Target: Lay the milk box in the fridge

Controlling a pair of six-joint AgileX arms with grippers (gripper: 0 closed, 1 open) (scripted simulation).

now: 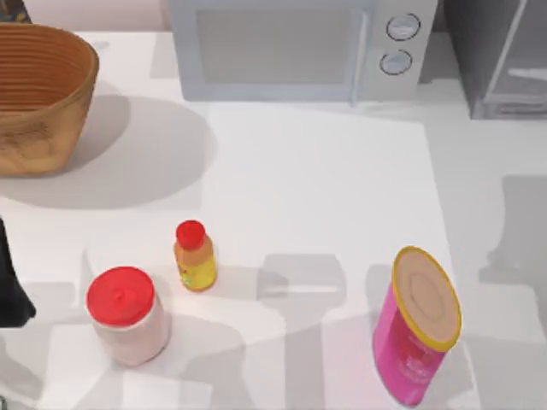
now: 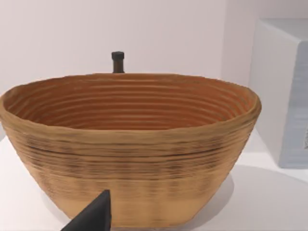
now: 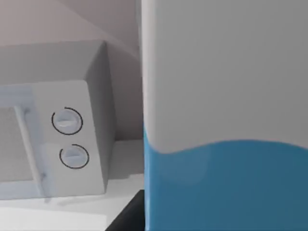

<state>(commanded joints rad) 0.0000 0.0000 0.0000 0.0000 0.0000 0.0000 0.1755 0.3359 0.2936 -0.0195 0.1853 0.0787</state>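
**Clerk:** Hazards, largest first?

**Keeper:** Fridge (image 1: 500, 64), far right: the carton may strike its door frame if brought in askew. Microwave (image 1: 291, 51), just left of it: may be clipped on a wide swing.

**Clerk:** Item?

**Keeper:** Milk box (image 3: 226, 120), close before the right wrist camera, microwave beyond. White top, blue below a wavy line. The right gripper clamps it. The left arm (image 1: 10, 282) is parked near left.

No text could be read anywhere. The pink can (image 1: 416, 329) and the small yellow bottle (image 1: 196, 257) carried label markings, but these were too blurred to make out.
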